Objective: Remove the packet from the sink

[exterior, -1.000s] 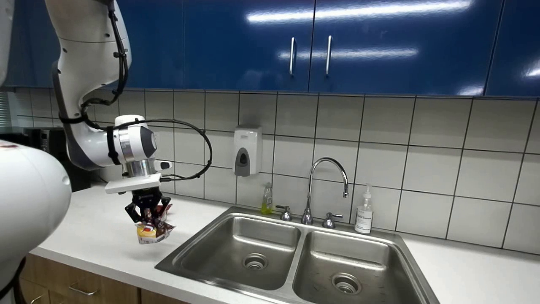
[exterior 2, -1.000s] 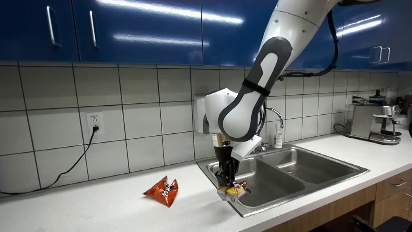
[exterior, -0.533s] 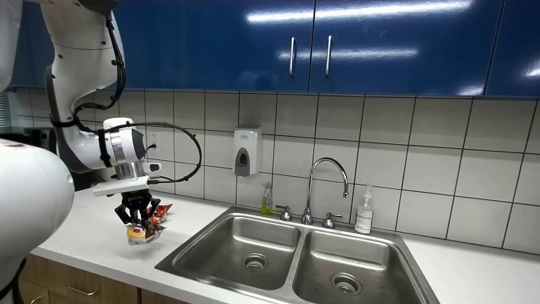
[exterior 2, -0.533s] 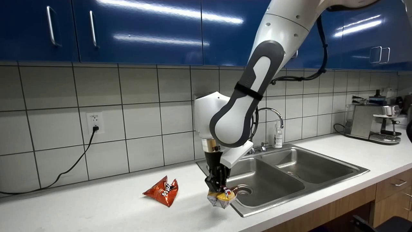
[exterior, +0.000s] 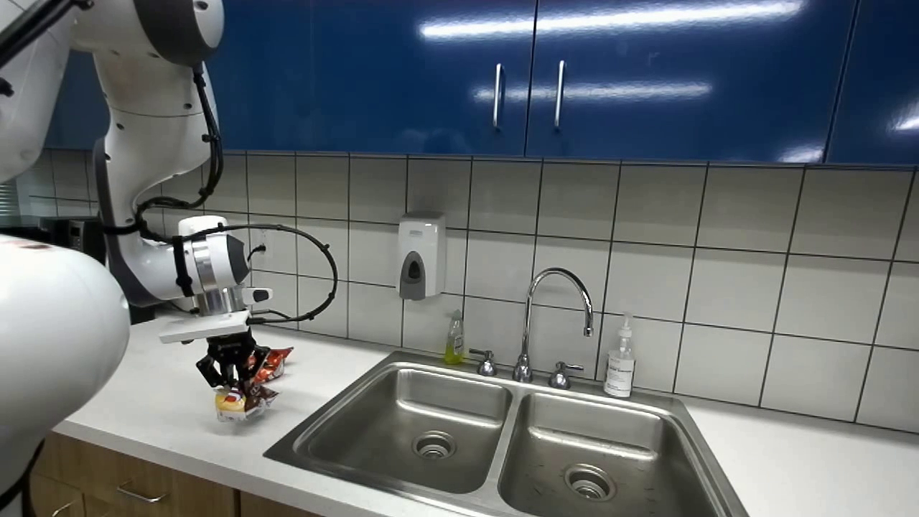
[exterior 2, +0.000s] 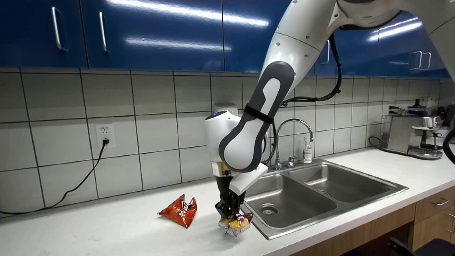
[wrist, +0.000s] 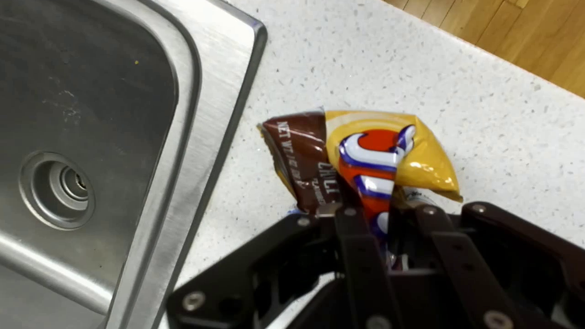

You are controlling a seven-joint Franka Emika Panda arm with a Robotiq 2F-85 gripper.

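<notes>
Left of the claw in an exterior view, red bag: lies on the counter, apart from the claw.
Claw: pointing down, fingers pinching the packet.
Packet: below the claw, over the counter, outside the sink; ends flare brown and yellow beyond the grip. Contact with the counter cannot be told.
Film: crinkled; judged soft, light and probably slick, any contents crushable. Gentle pressure should do.
Crease: gathered near the packet's middle, between the fingers; likely the best hold, giving a doubled layer.
Corners: loose, at either side of the claw; would probably fold away or slip if taken instead.
Sink: just right of the claw; in the wrist view a strip of counter separates rim and packet.
Coffee machine: far right of the claw, beyond the sink.
</notes>
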